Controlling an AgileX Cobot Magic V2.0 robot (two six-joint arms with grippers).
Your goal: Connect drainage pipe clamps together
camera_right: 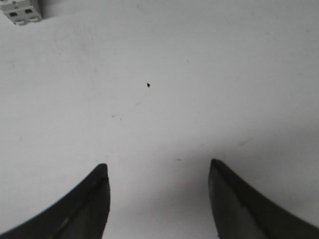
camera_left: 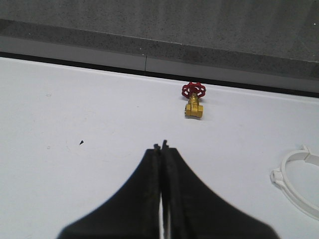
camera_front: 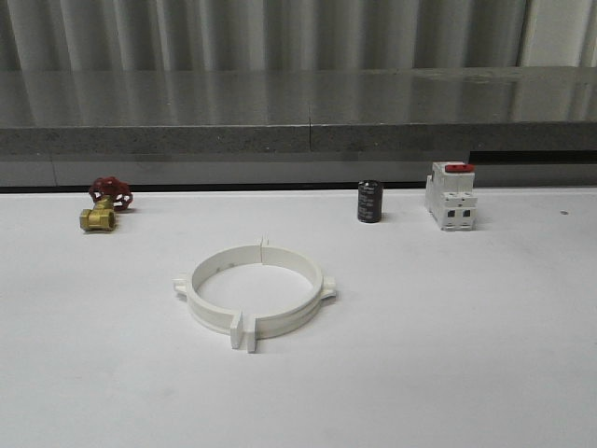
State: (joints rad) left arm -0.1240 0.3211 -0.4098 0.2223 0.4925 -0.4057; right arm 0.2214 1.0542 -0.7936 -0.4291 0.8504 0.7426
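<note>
Clamps (camera_front: 256, 296) lie low in the middle of the front frame, on the white table (camera_front: 466, 355): two white half-rings set end to end so they already form a full circle. One pair of flat tabs meets at the near side, the other at the far side, and a small lug sticks out at each flank. I cannot tell whether the tabs are locked or only touching.

They look like thin moulded plastic, so I judge them light, stiff and rather slick. A push from one side would probably slide the whole ring across the smooth table instead of seating the joint. The wall is narrow enough to pinch across from inside to outside, and I would take each half at mid-arc, near its lug, leaving the tabs free to meet. Squeezing the tabs themselves risks bending or snapping them.

My left gripper (camera_left: 162, 149) has its fingers pressed together with nothing between them, held over bare table; the ring's edge (camera_left: 299, 181) peeks in at the right of that frame, with the brass valve (camera_left: 194, 102) above centre. My right gripper (camera_right: 158, 172) is spread wide and carries nothing, over bare table, with a corner of the breaker (camera_right: 21, 11) at the upper left.
</note>
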